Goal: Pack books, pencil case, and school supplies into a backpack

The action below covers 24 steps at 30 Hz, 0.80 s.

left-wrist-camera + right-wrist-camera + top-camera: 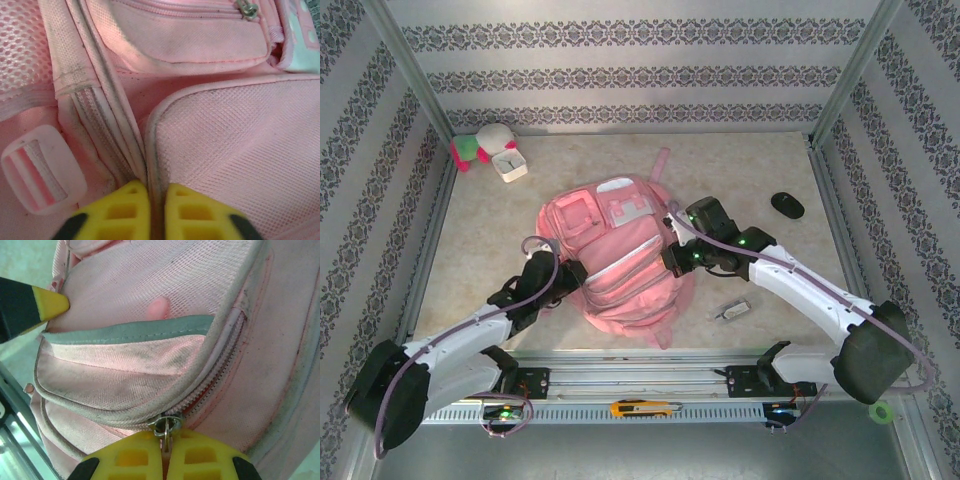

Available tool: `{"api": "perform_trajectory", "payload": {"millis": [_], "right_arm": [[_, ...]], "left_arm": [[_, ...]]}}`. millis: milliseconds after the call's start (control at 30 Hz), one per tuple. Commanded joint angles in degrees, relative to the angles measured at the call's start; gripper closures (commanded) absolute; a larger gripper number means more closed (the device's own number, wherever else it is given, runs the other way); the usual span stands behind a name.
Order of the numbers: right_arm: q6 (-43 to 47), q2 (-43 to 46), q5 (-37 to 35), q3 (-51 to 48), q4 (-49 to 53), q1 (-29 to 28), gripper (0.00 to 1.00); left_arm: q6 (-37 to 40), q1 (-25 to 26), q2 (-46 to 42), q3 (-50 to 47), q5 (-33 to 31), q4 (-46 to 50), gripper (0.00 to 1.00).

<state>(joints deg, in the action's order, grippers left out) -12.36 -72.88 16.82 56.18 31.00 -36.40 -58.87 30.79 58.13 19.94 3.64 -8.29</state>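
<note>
Two pinches grip the backpack mid-table: my left gripper nips its side seam, my right gripper clamps the zip pull, with the zip track running ahead, up and rightward.

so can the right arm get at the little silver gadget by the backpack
Probably yes: the silver gadget lies uncovered right beside that arm. But the right gripper is shut on the zip pull, so it must let go first.
</note>
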Motion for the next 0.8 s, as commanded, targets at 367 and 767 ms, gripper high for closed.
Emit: {"api": "perform_trajectory", "payload": {"millis": [367, 767], "right_arm": [[1.92, 4.72, 0.35, 2.21, 10.07, -7.25, 1.00], [-2.20, -1.11, 9.66, 2.10, 1.58, -6.52, 1.00]], "left_arm": [[-5.90, 2.65, -9.65, 4.62, -11.56, -1.34, 1.00], [0.46, 6.48, -6.52, 9.57, -12.42, -0.03, 0.99]]}}
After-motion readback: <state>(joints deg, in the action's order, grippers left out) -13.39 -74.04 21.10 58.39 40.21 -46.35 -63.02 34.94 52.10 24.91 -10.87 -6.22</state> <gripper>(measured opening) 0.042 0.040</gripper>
